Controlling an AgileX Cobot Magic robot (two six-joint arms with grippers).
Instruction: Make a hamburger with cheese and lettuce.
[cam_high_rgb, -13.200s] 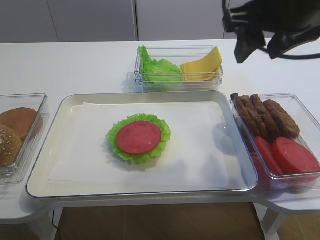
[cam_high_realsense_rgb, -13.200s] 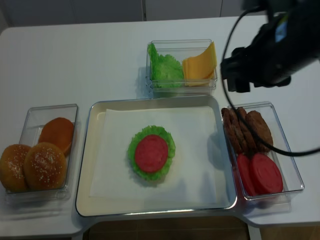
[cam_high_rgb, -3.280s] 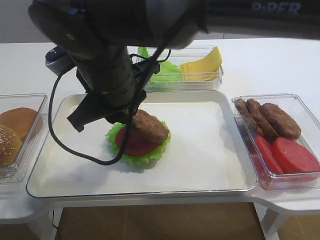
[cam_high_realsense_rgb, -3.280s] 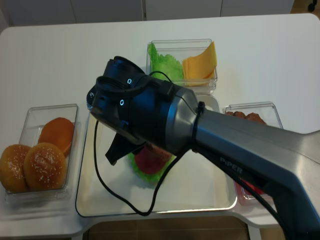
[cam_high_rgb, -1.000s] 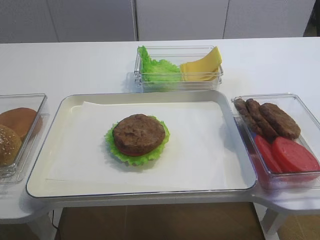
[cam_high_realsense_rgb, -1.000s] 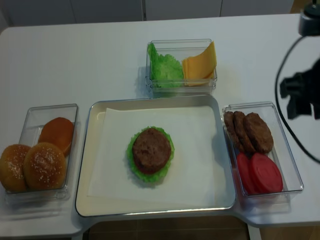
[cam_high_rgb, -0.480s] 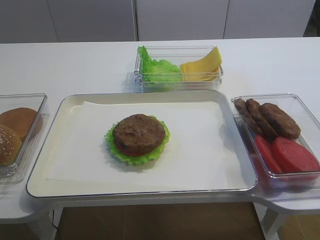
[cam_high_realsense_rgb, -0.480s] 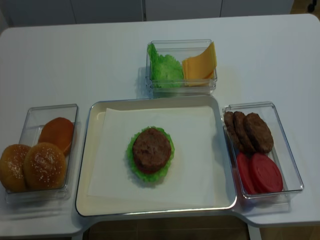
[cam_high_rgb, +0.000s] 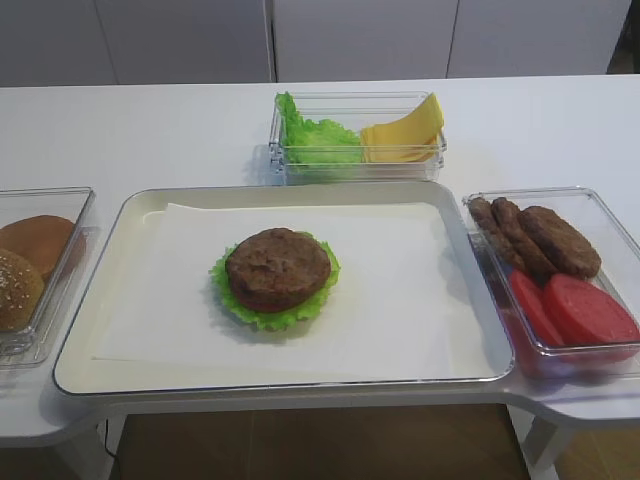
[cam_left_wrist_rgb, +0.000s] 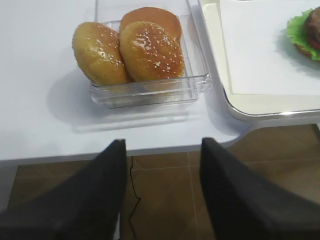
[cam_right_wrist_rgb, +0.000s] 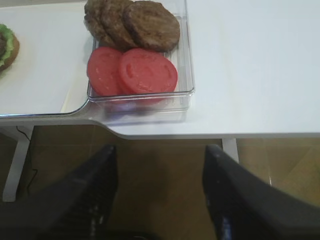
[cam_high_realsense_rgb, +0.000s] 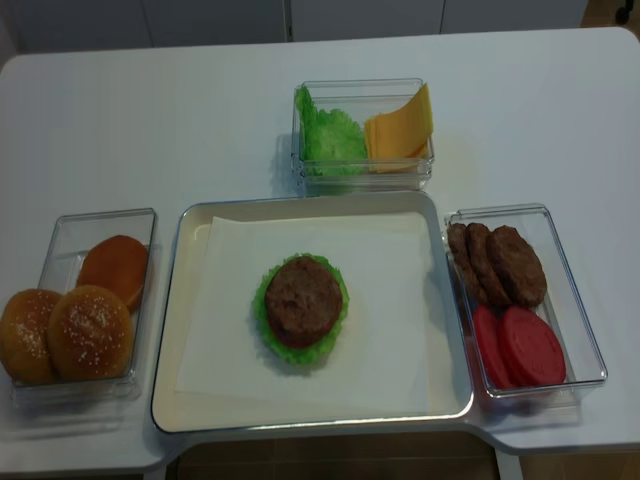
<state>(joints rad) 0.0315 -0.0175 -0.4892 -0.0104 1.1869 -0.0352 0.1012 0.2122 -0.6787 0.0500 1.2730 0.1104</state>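
The hamburger (cam_high_rgb: 277, 275) sits mid-tray on white paper, a brown patty on top with a frilly green rim; it also shows in the realsense view (cam_high_realsense_rgb: 302, 308), and its edge shows in the left wrist view (cam_left_wrist_rgb: 306, 30) and the right wrist view (cam_right_wrist_rgb: 7, 44). Yellow cheese (cam_high_rgb: 405, 131) and green lettuce (cam_high_rgb: 318, 135) lie in a clear box at the back. My right gripper (cam_right_wrist_rgb: 160, 150) is open and empty, past the table's front edge near the patty box. My left gripper (cam_left_wrist_rgb: 162, 145) is open and empty, past the front edge near the bun box.
The metal tray (cam_high_rgb: 130, 215) fills the middle. A clear box of brown patties (cam_high_rgb: 540, 235) and red tomato discs (cam_high_rgb: 580, 310) stands right. A clear box of sesame buns (cam_high_realsense_rgb: 75, 320) stands left. Neither arm shows in the exterior views.
The right arm, seen at the right edge a second ago, has left the exterior views. The patty now tops the hamburger and has been placed on the red tomato disc.
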